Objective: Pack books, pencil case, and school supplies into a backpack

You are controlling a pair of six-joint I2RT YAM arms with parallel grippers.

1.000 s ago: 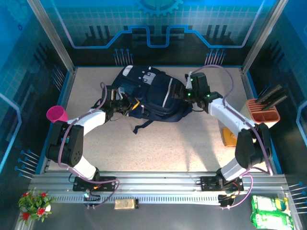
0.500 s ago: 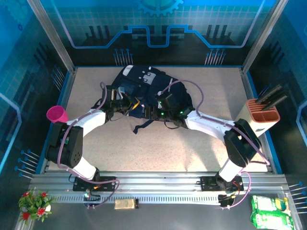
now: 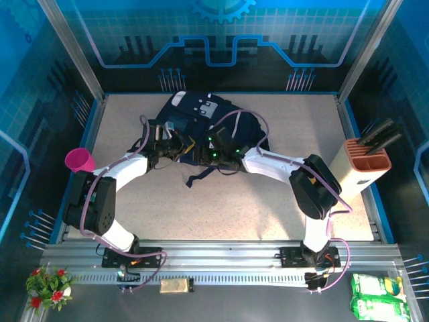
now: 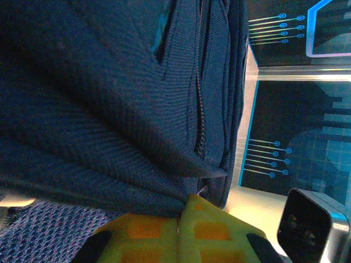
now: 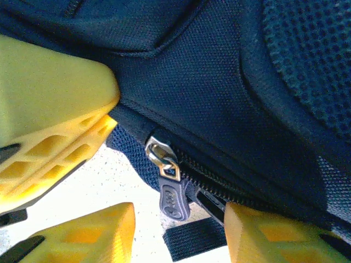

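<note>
The dark navy backpack (image 3: 218, 124) lies at the back middle of the table. My left gripper (image 3: 178, 151) is at its lower left edge, and its yellow fingers (image 4: 219, 230) are shut together on a fold of the backpack's fabric (image 4: 109, 109). My right gripper (image 3: 201, 154) is right beside it at the backpack's front edge. In the right wrist view it (image 5: 178, 219) stands open, with a grey zipper pull (image 5: 171, 194) hanging free between its fingertips (image 5: 88, 238). The books, pencil case and school supplies are out of view.
A magenta cup (image 3: 80, 159) stands at the table's left edge. A beige block holder (image 3: 366, 163) with black handles stands at the right edge. A black strap (image 3: 200, 177) trails from the backpack toward the front.
My right arm has swung left from the backpack's right side to its front edge, next to the left gripper, and its jaws have narrowed. The left arm has not moved.
</note>
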